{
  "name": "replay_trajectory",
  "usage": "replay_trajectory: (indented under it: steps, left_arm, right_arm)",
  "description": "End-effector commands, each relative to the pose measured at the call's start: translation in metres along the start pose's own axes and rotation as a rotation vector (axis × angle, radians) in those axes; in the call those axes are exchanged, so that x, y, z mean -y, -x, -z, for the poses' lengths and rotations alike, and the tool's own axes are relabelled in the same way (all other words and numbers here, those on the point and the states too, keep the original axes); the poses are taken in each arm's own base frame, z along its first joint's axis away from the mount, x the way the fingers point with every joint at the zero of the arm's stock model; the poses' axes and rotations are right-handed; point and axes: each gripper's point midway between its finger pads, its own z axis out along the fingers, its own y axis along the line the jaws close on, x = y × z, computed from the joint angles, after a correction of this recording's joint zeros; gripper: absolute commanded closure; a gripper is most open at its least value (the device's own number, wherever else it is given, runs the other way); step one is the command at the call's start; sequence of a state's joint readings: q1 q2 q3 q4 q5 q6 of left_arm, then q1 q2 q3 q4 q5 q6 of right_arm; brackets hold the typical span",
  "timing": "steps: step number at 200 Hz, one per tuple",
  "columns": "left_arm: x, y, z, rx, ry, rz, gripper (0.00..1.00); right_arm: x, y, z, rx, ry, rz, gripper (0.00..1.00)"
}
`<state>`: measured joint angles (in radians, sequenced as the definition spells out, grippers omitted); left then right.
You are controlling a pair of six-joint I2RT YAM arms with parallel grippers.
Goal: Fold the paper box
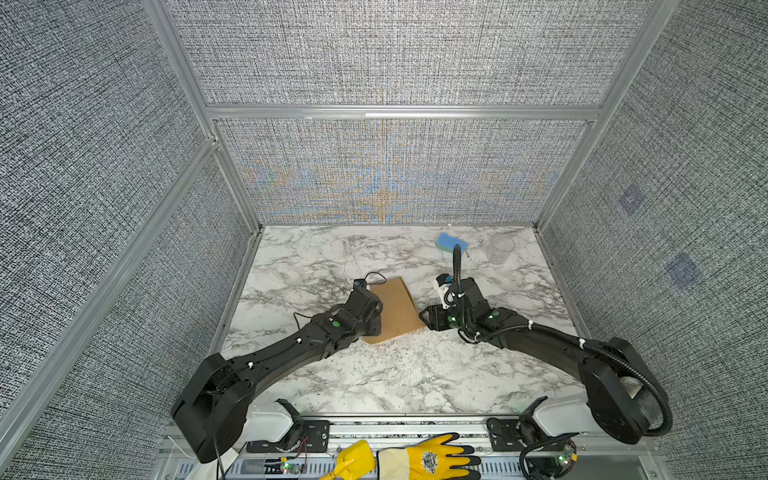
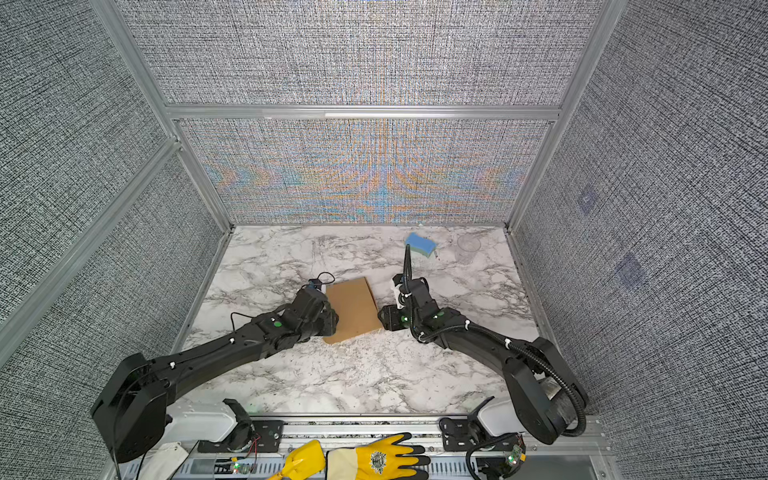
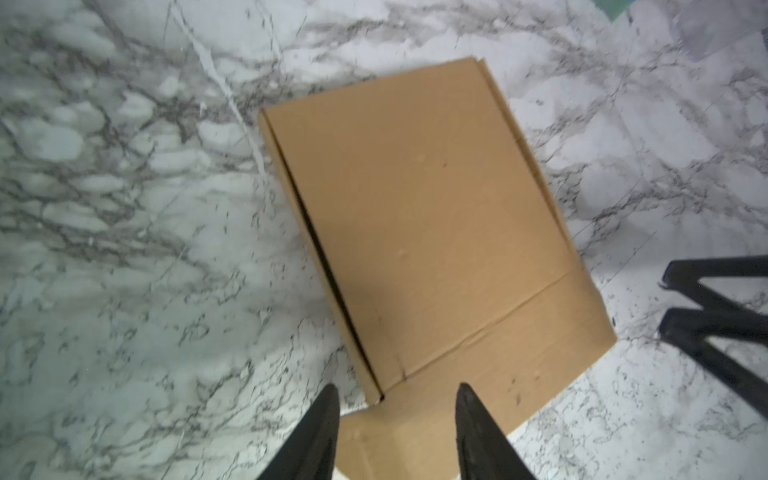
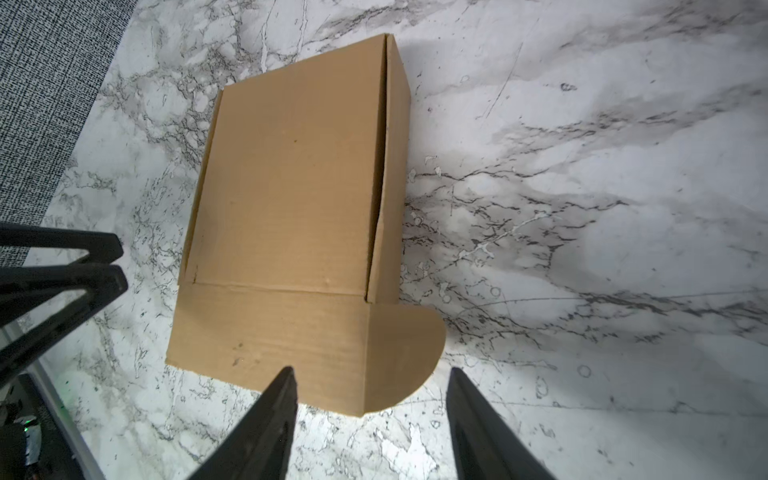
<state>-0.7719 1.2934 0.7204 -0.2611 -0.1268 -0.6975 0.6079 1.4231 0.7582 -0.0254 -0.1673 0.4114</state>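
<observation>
The paper box is plain brown cardboard lying on the marble table, between my two grippers. In the left wrist view the paper box has its lid panel down, with a slit open along one side. A flap lies flat at the near end. The right wrist view shows the paper box with a rounded tab beside that flap. My left gripper is open over the flap's left corner. My right gripper is open just short of the rounded tab.
A blue sponge and a clear cup stand at the back right. Yellow gloves lie on the front rail. Grey fabric walls close in the table on three sides.
</observation>
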Motion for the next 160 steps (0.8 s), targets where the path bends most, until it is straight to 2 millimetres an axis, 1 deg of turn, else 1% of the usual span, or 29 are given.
replay_trajectory:
  steps: [1, 17, 30, 64, 80, 102, 130, 160]
  left_arm:
    - [0.002, -0.009, -0.002, -0.004, -0.05, 0.065, 0.51]
    - [-0.002, -0.012, -0.007, 0.006, -0.042, 0.081, 0.51]
    - [-0.006, -0.008, -0.011, 0.022, -0.025, 0.08, 0.51]
    - [-0.004, 0.016, -0.02, 0.061, -0.045, 0.083, 0.51]
    - [-0.009, 0.024, -0.03, 0.055, -0.062, 0.104, 0.51]
    - [-0.01, 0.035, -0.041, 0.056, -0.077, 0.113, 0.51]
    - [-0.005, 0.05, -0.056, 0.044, -0.085, 0.096, 0.51]
    - [0.006, 0.066, -0.072, 0.035, -0.106, 0.085, 0.51]
  right_arm:
    - [-0.006, 0.0, -0.005, -0.003, 0.037, 0.002, 0.4]
    - [-0.008, -0.002, -0.01, -0.012, 0.056, -0.012, 0.4]
    - [-0.01, -0.002, -0.013, -0.009, 0.067, -0.019, 0.4]
    - [-0.012, -0.002, -0.019, -0.01, 0.072, -0.019, 0.4]
    - [-0.014, -0.002, -0.022, -0.008, 0.078, -0.022, 0.4]
    - [-0.015, -0.001, -0.027, -0.003, 0.077, -0.02, 0.4]
    - [-0.016, 0.001, -0.032, -0.005, 0.074, -0.02, 0.4]
    - [-0.016, 0.003, -0.037, -0.004, 0.07, -0.027, 0.4]
